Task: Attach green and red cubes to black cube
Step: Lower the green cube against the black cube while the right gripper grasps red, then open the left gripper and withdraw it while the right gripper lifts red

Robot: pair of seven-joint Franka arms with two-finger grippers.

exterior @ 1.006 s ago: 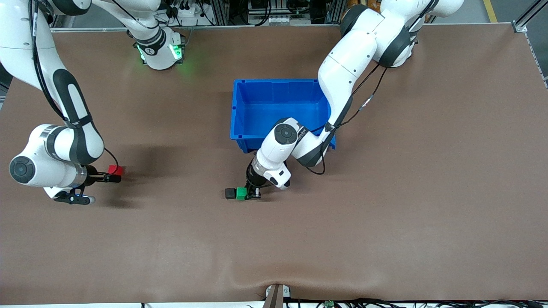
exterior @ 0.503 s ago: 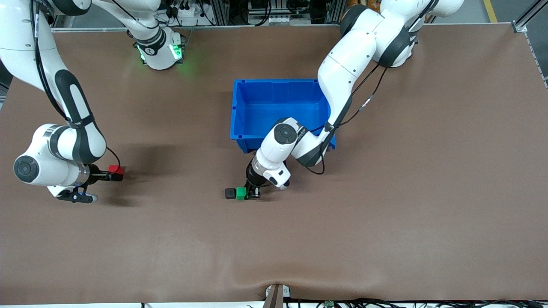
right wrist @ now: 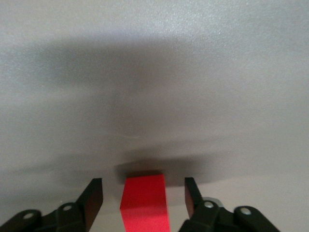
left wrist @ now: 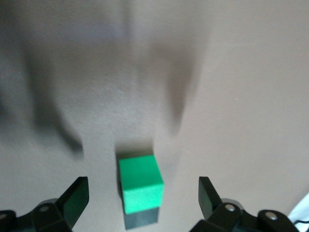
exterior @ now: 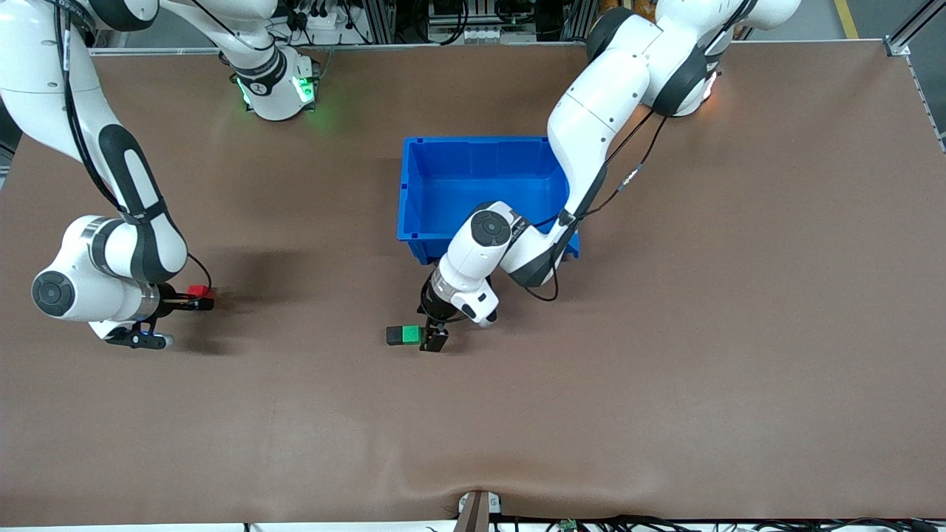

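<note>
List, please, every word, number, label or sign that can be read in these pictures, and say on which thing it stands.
None can be read.
green cube, red cube, black cube: plain faces, no print.
blue bin: no label visible.
Right arm's base: a small round mark, too small to read.

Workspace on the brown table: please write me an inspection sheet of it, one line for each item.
Surface: brown table, a small ripple at the edge nearest the front camera.
Job's things: green cube touching black cube; red cube apart, toward the right arm's end.
Clutter: blue bin, nothing seen inside.
Grippers: left gripper open, fingers apart from the green cube; right gripper open, fingers on both sides of the red cube.
Cables: black cable along the left arm.
Surroundings: frames and wiring past the table edge.
</note>
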